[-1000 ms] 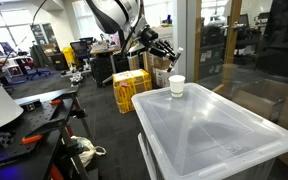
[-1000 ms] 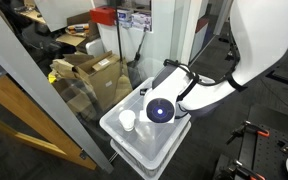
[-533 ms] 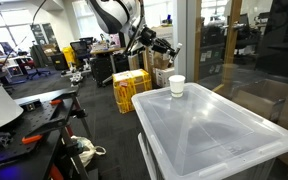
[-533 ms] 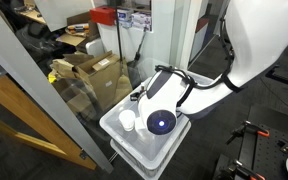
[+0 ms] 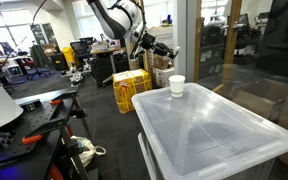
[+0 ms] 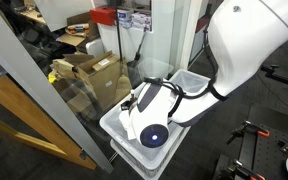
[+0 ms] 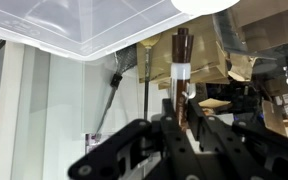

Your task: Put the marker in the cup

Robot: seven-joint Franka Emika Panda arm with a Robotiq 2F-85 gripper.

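Note:
The small white cup stands on one end of the translucent bin's lid. In the wrist view its white edge shows at the top. My gripper is shut on the marker, a slim dark reddish pen with a light band, which sticks out from between the jaws towards the cup. In an exterior view the gripper hangs above and a little beyond the cup, apart from it. In the exterior view from above, my wrist hides part of the cup.
The bin lid fills the top of the wrist view. Yellow crates and cardboard boxes stand on the floor beside the bin. A glass partition runs close along one side. Desks and tools stand across the aisle.
My gripper has moved with the marker towards the cup. In the exterior view from above, my wrist has slid over the cup and now covers part of it.

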